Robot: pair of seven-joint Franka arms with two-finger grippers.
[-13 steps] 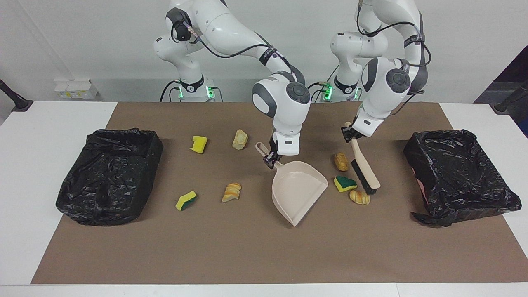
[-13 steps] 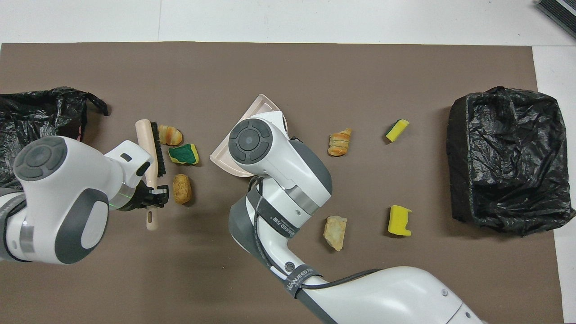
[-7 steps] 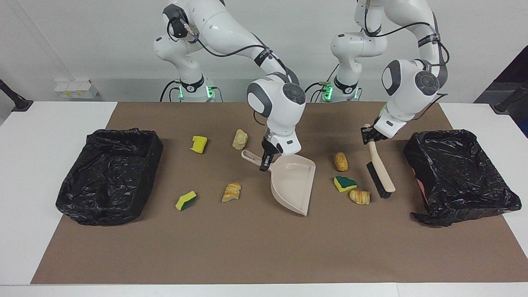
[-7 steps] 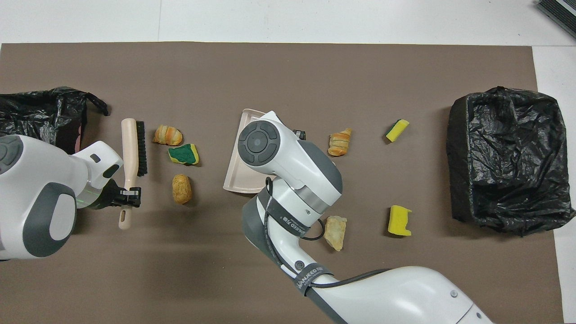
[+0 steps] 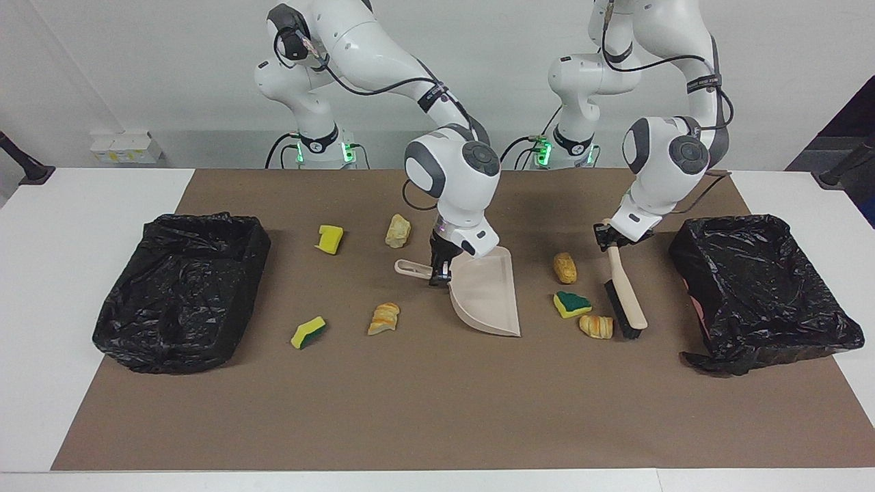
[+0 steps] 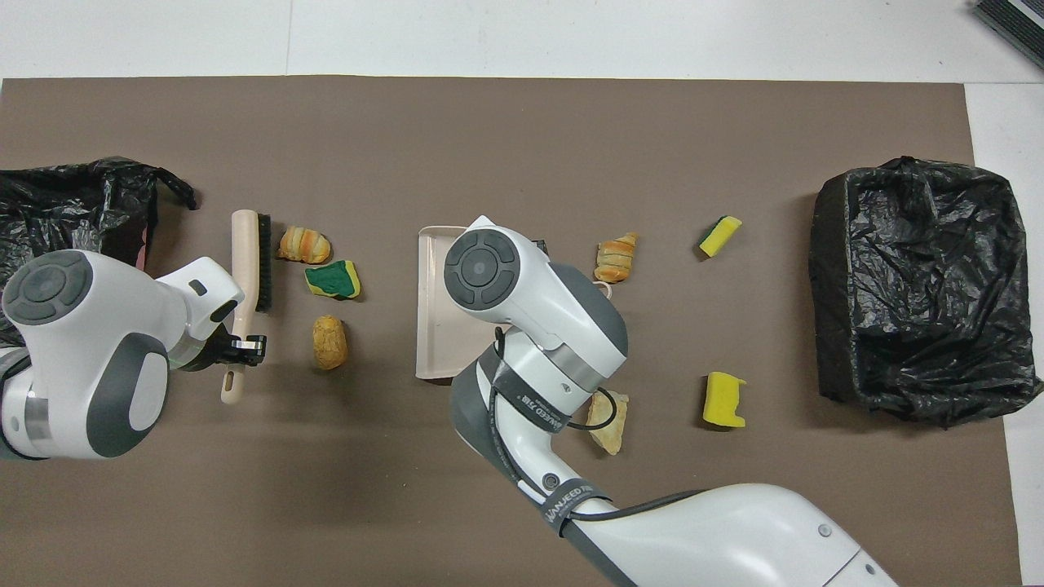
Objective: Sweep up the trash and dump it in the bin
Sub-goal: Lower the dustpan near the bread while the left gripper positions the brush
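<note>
Left gripper (image 5: 610, 240): clamped on brush (image 5: 625, 301) handle; bristles beside three scraps (image 5: 573, 303), ready to push
Right gripper (image 5: 439, 270): clamped on dustpan (image 5: 487, 294) handle; mouth faces those scraps as catcher
Trash: four more pieces (image 5: 383, 318) toward right arm's bin (image 5: 179, 290)

Premises: a robotics laboratory. Evidence: two white robot arms (image 5: 383, 61) mounted at a white surface (image 5: 82, 198) covered by a brown mat (image 5: 424, 410), plain white walls, exposed cabling, green status lights at the arm bases, staged test props.
</note>
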